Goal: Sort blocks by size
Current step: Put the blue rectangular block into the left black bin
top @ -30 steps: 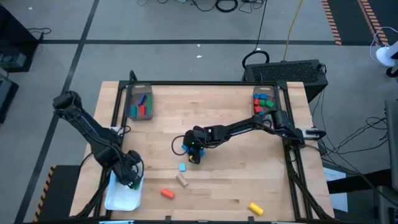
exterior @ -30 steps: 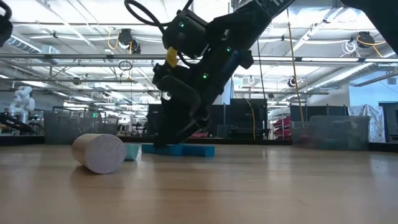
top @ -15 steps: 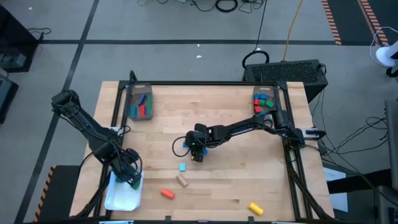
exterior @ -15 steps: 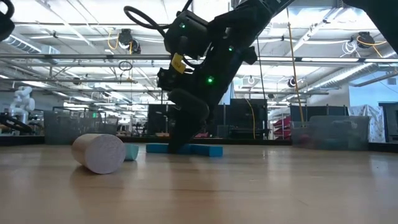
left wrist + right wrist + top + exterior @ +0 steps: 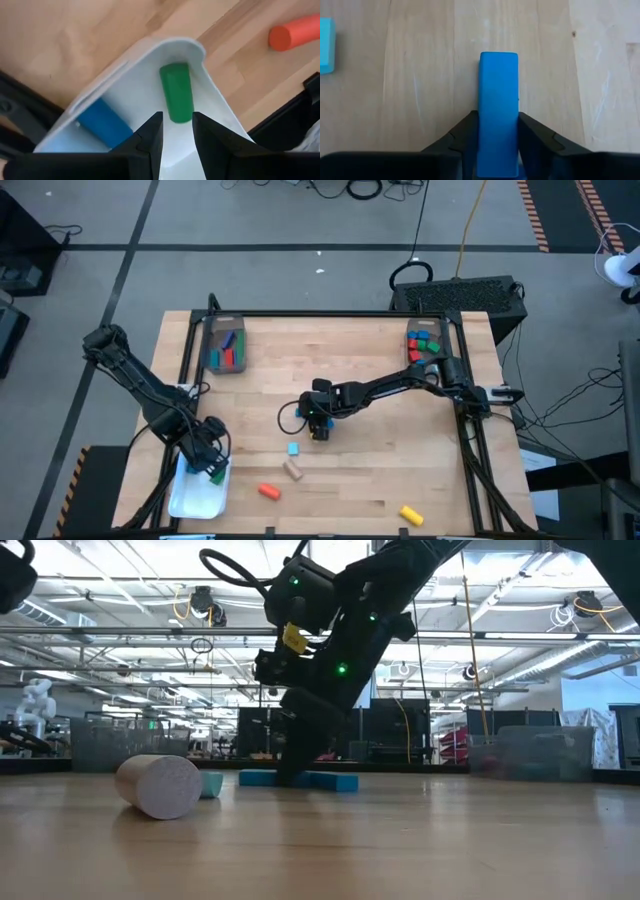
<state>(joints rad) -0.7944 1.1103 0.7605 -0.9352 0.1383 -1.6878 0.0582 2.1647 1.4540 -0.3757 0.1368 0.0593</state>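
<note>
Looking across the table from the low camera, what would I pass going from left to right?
Tan cylinder → small light blue cube → blue bar with the right gripper down on it → clear bin far back.

My table (image 5: 380,470) is pale wood planks — matt, with fine grain and a small knot showing. The blue bar (image 5: 498,110) between my right fingers (image 5: 532,137) looks smooth, painted, faintly satin. My fingers are dull black plastic. At seven o'clock the white tray (image 5: 215,105) is glossy, thin plastic — the green block (image 5: 176,97) in it looks matt. The tan cylinder (image 5: 160,785) looks like bare wood, slightly rough.
</note>
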